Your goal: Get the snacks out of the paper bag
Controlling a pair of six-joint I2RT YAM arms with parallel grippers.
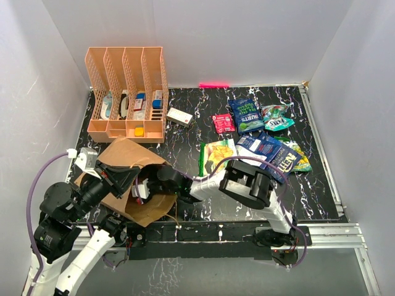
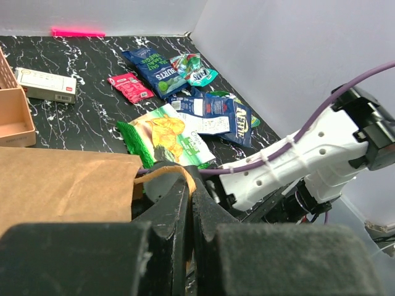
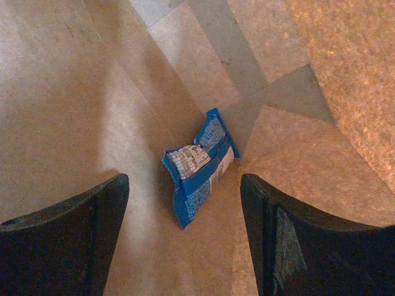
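Left gripper [image 2: 190, 188] pinches the paper bag [image 2: 62, 185] open (front left corner). Right gripper [image 3: 183, 185], spread wide inside, faces a blue snack [image 3: 199, 165]

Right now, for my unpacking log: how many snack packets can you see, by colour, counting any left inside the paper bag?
Dark blue bags: 3
Blue packet inside the paper bag: 1
Pink-red packet: 1
Teal bag: 1
Green-yellow bags: 2
Total: 8

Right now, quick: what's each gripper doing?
Left gripper: closed on the paper bag.
Right gripper: open inside the bag, blue packet ahead, not held.
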